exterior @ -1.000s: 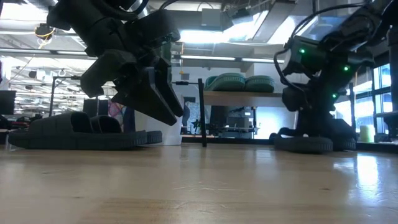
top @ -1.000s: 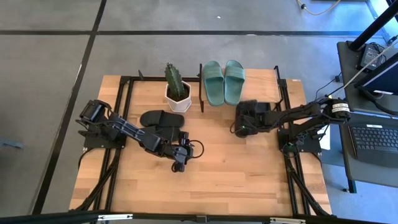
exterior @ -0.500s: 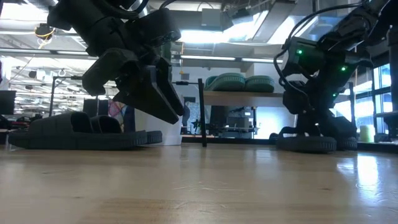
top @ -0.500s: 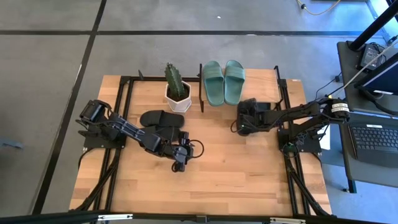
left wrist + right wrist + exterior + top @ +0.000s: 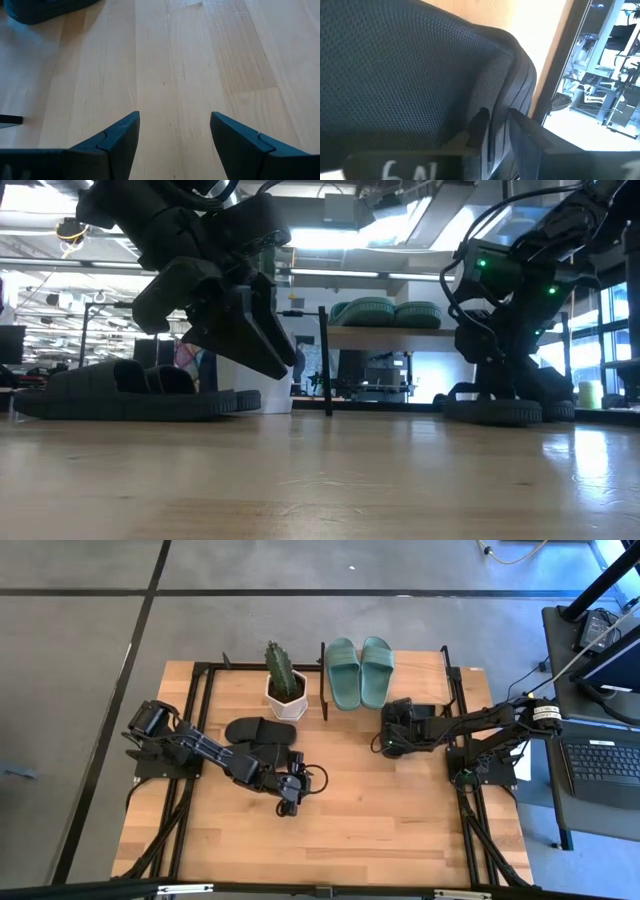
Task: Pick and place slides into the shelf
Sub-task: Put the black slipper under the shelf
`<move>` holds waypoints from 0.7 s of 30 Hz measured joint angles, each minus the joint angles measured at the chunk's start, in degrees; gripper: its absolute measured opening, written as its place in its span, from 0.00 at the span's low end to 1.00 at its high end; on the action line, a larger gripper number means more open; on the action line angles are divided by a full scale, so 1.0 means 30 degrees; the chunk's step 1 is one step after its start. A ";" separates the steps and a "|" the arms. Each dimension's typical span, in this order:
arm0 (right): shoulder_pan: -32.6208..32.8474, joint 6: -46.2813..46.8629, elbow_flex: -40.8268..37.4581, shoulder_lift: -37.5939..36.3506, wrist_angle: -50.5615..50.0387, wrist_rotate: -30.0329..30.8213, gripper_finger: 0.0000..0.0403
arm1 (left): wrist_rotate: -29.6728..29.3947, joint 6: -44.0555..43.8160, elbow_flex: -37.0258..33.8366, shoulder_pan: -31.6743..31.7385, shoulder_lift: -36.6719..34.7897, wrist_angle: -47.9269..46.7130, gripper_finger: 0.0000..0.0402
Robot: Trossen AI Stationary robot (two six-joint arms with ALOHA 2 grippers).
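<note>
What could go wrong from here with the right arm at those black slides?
1. The right gripper sits right over the black slides beside the shelf; if its hold is loose, a slide may slip on lifting.
2. The green slides already fill the left part of the shelf's top board.
3. The cactus pot stands close to the shelf post.

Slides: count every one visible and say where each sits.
5: two sage-green foam slides atop the wooden shelf; two black slides left; one black slide under the right gripper. Another may be hidden.
</note>
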 joint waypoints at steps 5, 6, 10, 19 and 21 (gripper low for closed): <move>0.0004 0.0220 0.0000 0.0000 0.0011 0.0000 0.22 | -0.0001 0.0006 0.0000 0.0000 0.0000 -0.0002 0.59; 0.0007 0.0384 0.0000 0.0000 0.0015 0.0000 0.24 | -0.0007 0.0006 0.0000 0.0000 0.0000 -0.0002 0.59; 0.0036 0.0447 0.0000 0.0000 0.0015 -0.0007 0.33 | -0.0007 0.0042 0.0000 0.0000 0.0000 -0.0002 0.59; 0.0241 0.0537 0.0000 0.0000 0.0107 -0.0141 0.53 | -0.0013 0.0044 0.0000 0.0000 0.0000 -0.0003 0.59; 0.0448 0.0600 0.0054 0.0000 0.0106 -0.0485 0.55 | -0.0007 0.0042 0.0000 0.0000 0.0000 -0.0009 0.59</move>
